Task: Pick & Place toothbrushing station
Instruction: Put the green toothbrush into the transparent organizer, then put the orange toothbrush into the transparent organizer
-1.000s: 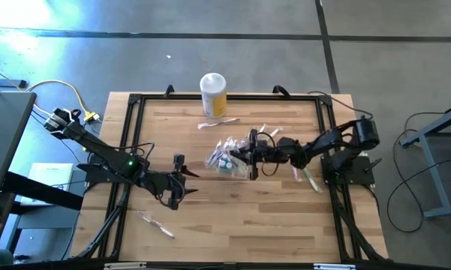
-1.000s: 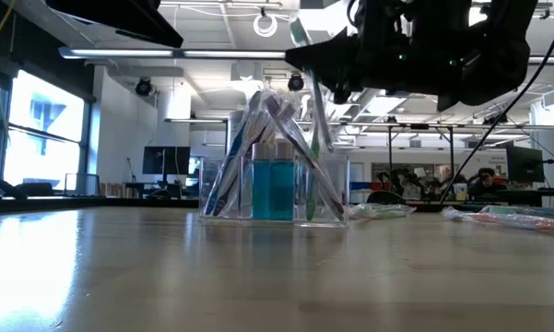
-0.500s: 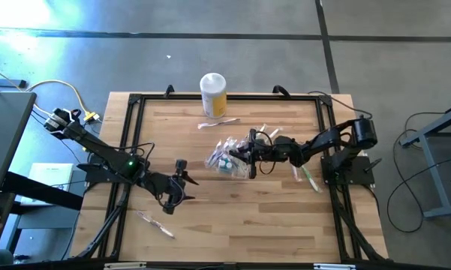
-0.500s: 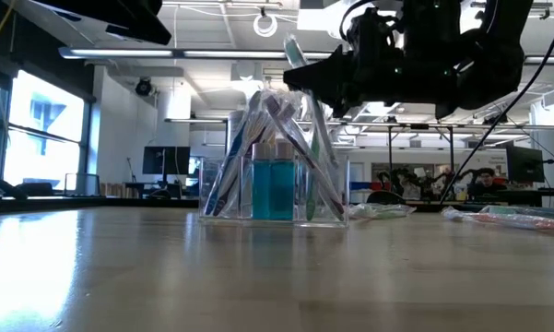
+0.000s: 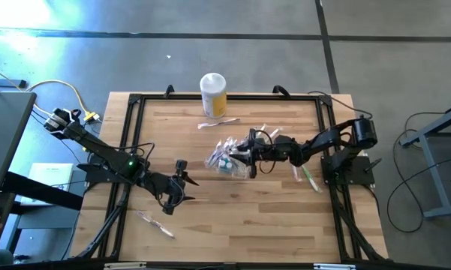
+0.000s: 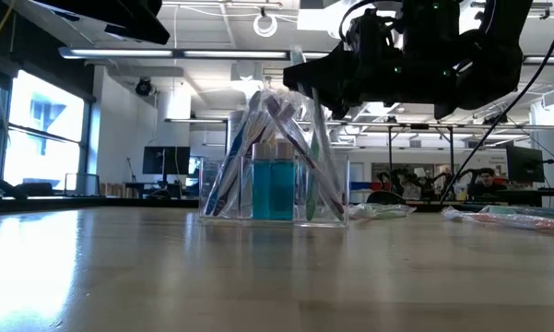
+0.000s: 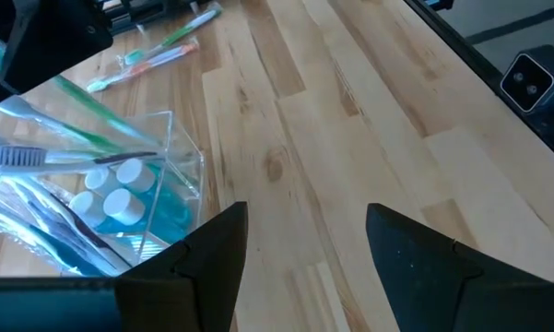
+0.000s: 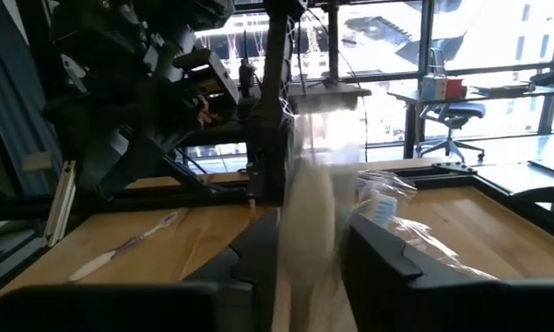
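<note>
The station (image 5: 227,160) sits mid-table, full of brushes, with the right gripper (image 5: 249,153) just above its rim, fingers narrowed on a pale brush. A skewed drop could tip the light container. The left gripper (image 5: 181,182) waits well apart, fingers spread.

High view: overhead, straight down, whole table (image 5: 233,225). Low view: tabletop level, close to the toothbrushing station (image 6: 275,180), facing the room. Wrist views: close, forward past own fingers. All share the station.

place: open-plan lab/office | evidence: monitors (image 6: 162,159), office chair (image 8: 453,121), large windows (image 6: 37,129), ceiling ducts
</note>
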### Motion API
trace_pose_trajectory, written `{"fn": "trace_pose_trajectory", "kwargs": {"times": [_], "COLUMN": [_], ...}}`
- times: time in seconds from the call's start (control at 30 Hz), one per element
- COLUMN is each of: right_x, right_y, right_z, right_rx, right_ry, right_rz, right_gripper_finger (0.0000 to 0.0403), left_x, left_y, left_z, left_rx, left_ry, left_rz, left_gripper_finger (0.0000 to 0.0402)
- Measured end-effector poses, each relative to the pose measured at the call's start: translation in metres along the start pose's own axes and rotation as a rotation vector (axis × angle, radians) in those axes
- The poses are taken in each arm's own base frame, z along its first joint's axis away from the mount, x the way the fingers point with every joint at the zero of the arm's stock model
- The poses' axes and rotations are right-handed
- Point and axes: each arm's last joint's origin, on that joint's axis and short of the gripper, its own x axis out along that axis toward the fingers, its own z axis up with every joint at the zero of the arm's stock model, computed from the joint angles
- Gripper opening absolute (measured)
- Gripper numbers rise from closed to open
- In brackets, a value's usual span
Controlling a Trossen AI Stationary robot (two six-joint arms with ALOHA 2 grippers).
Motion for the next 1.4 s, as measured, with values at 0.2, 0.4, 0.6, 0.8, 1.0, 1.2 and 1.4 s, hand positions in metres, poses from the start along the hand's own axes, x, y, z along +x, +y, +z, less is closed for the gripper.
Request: {"fn": "trace_pose_trajectory", "kwargs": {"times": [0.2, 0.4, 0.6, 0.8, 1.0, 1.2, 1.4], "right_x": [0.000, 0.000, 0.000, -0.001, -0.007, -0.026, -0.058], "right_y": [-0.002, -0.002, -0.002, 0.007, 0.033, 0.067, 0.089], "right_z": [0.000, 0.000, 0.004, 0.012, 0.030, 0.043, 0.041], "right_rx": [0.000, -0.001, -0.013, -0.201, -0.327, -0.410, -0.346], "right_ry": [-0.009, -0.010, -0.046, -0.098, -0.120, 0.052, 0.266], "right_rz": [-0.112, -0.115, -0.120, -0.115, -0.271, -0.468, -0.662], "right_gripper_finger": [0.0142, 0.0167, 0.0166, 0.0166, 0.0167, 0.0167, 0.0167], "left_x": [0.000, 0.000, 0.000, 0.000, 0.000, 0.000, 0.000], "left_y": [0.000, -0.001, -0.001, -0.001, -0.001, -0.002, -0.003], "left_z": [0.000, 0.000, 0.000, -0.001, -0.001, -0.005, -0.005], "left_rx": [0.000, 0.000, 0.001, 0.003, 0.005, 0.017, 0.017], "left_ry": [0.000, 0.002, 0.003, 0.008, 0.012, 0.051, 0.052], "left_rz": [-0.006, -0.025, -0.025, -0.025, -0.025, -0.053, -0.091], "left_gripper_finger": [0.0214, 0.0214, 0.0214, 0.0214, 0.0214, 0.0214, 0.0214]}}
